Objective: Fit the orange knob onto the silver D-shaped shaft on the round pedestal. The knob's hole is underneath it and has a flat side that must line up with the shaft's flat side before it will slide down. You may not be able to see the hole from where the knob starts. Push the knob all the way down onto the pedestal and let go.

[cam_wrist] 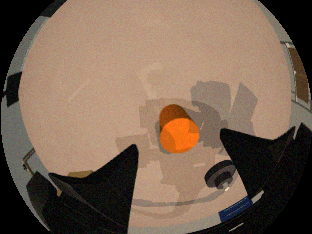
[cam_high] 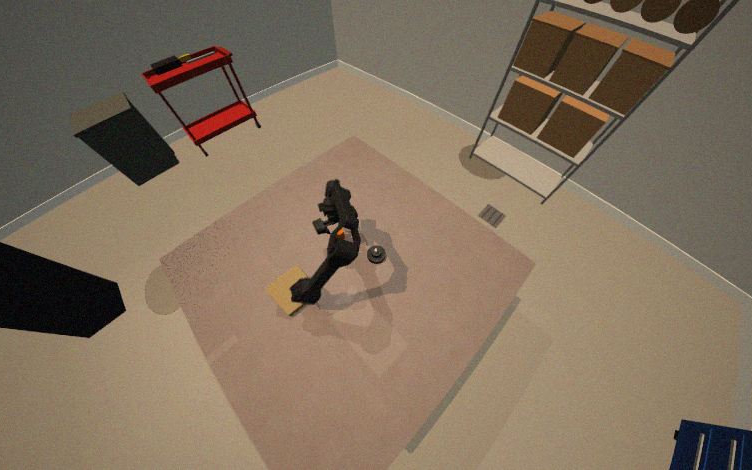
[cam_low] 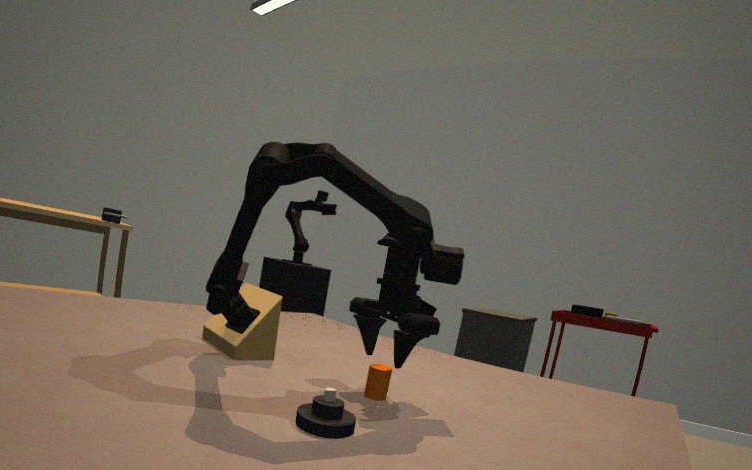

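Pinkish tabletop (cam_high: 425, 245) (cam_low: 134, 326) (cam_wrist: 115, 65) bears an orange knob (cam_high: 340, 232) (cam_low: 378, 382) (cam_wrist: 179, 135), outside the spread pincer (cam_low: 383, 360) (cam_wrist: 180, 141).

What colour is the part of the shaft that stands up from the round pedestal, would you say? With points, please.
The shaft (cam_low: 330, 394) is whitish silver, showing best in the exterior view.
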